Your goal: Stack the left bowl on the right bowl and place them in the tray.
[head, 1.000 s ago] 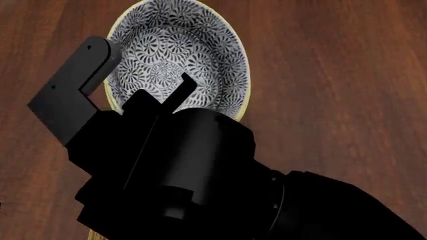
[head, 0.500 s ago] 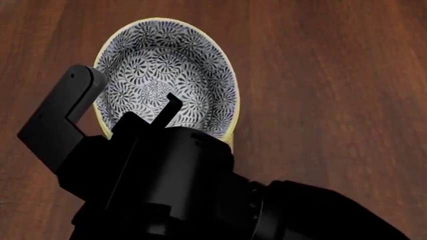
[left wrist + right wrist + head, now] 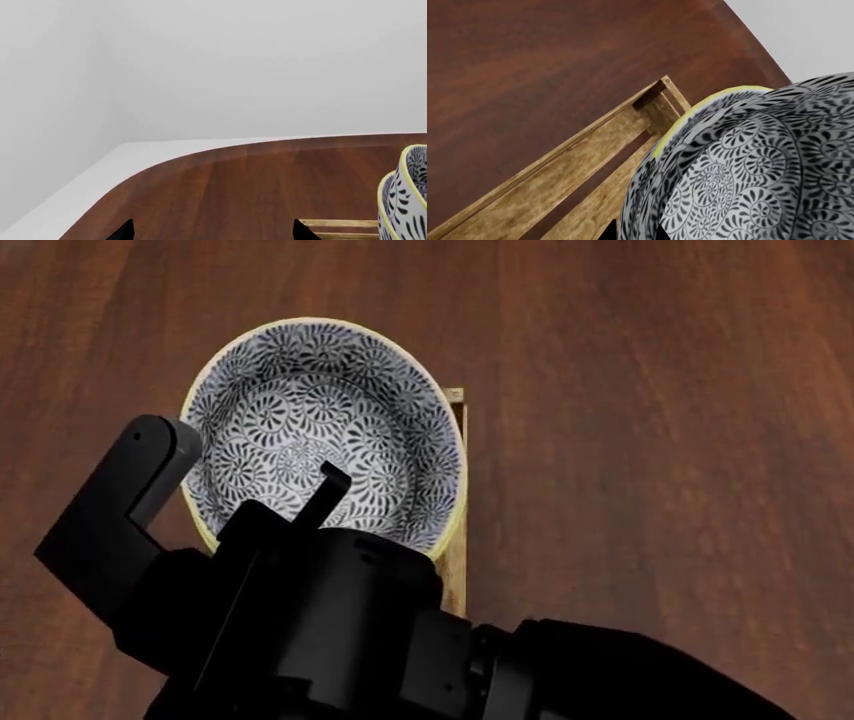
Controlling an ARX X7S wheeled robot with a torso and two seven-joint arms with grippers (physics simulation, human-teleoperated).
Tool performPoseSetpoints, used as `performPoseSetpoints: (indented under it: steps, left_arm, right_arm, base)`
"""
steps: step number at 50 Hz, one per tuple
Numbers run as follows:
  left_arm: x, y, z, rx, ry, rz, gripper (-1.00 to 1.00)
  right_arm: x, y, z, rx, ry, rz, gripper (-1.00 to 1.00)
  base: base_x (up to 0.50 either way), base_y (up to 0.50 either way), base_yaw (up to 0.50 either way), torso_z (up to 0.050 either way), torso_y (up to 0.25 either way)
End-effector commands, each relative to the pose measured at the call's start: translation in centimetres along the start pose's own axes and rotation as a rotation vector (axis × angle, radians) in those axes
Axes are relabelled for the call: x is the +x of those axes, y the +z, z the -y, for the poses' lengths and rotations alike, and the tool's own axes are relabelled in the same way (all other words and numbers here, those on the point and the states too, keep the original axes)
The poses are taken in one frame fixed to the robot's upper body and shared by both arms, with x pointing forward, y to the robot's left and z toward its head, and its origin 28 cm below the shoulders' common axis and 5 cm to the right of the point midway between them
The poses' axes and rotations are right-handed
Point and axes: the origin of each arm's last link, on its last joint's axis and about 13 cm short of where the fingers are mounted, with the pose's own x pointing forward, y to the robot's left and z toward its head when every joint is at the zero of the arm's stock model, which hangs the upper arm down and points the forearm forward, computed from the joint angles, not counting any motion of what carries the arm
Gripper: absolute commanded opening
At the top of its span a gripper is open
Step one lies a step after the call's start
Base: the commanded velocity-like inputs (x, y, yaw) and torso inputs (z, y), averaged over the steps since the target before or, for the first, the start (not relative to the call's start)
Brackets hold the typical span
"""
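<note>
The stacked patterned bowls [image 3: 327, 420] with yellow rims hang over the light-wood tray [image 3: 457, 540], whose plank side shows just right of them. My right gripper [image 3: 251, 452] is shut on their rim, one finger inside and one outside. In the right wrist view the bowls [image 3: 760, 165] fill the frame above the tray's slats [image 3: 560, 185], and the right gripper [image 3: 632, 234] pinches the wall. In the left wrist view my left gripper [image 3: 212, 232] is open and holds nothing. Beside it are the tray's end [image 3: 340, 227] and two nested bowl rims [image 3: 400, 200].
The dark wood table [image 3: 667, 390] spreads all round the tray. Its curved edge [image 3: 167, 159] shows in the left wrist view, with pale floor and wall beyond. My right arm [image 3: 400, 650] hides the near part of the tray.
The right gripper has carried the bowls toward the near side of the head view. The tray's right side, hidden before, now shows beside the bowls.
</note>
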Motion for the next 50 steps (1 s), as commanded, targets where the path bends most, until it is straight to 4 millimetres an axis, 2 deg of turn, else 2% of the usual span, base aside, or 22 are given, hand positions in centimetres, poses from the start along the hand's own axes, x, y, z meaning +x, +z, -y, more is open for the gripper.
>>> performPoseSetpoints:
  steps: [1, 26, 50]
  left_arm:
    - [0.0, 0.0, 0.0, 0.001, -0.002, 0.001, 1.0]
    - [0.0, -0.1, 0.0, 0.005, 0.002, 0.0, 1.0]
    - [-0.4, 0.4, -0.4, -0.001, 0.016, 0.007, 1.0]
  right_arm:
    - [0.6, -0.4, 0.0, -0.012, -0.043, -0.003, -1.0]
    - [2.0, -1.4, -1.0, -0.011, -0.014, -0.038, -1.0]
    - [3.5, -1.4, -1.6, -0.022, 0.011, -0.05, -1.0]
  base:
    - [0.0, 0.0, 0.0, 0.0, 0.0]
    - [0.0, 0.0, 0.0, 0.0, 0.001]
    - [0.0, 0.0, 0.0, 0.0, 0.001]
